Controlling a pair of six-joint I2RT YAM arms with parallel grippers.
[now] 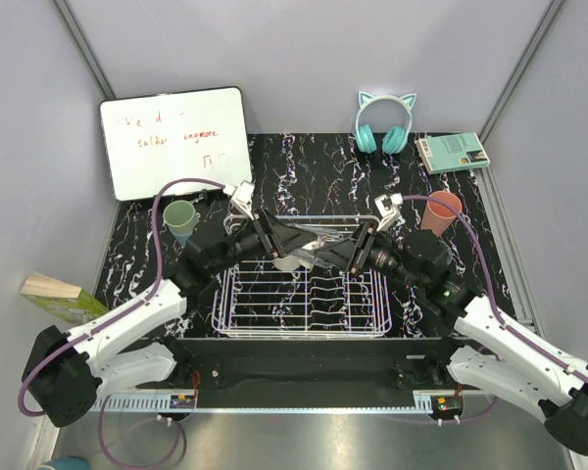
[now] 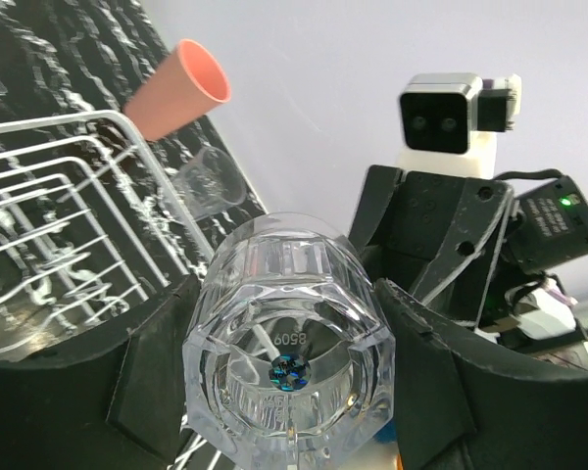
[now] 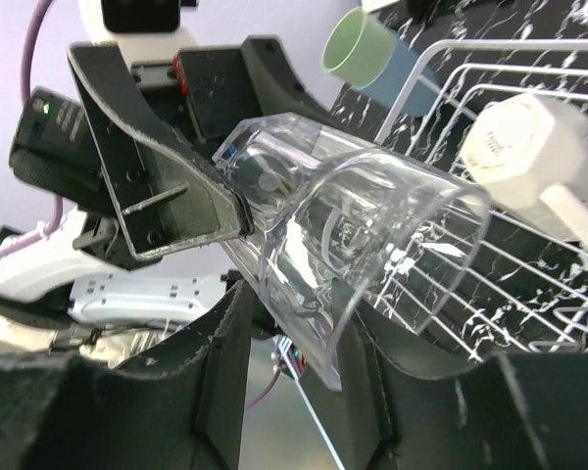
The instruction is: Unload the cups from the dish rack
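Item: glass (image 3: 353,225), mid-handover, we judge; left gripper (image 2: 289,392) clamps its base, right gripper (image 3: 314,392) half-open around rim, contact unclear. Next: right closes, left releases.

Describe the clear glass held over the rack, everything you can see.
The clear glass is a faceted, transparent tumbler with a thick base that carries a small mark, and it looks empty. It lies roughly on its side above the far part of the dish rack. The left gripper is clamped around its base end. The right gripper straddles the mouth end, but contact there is unclear.
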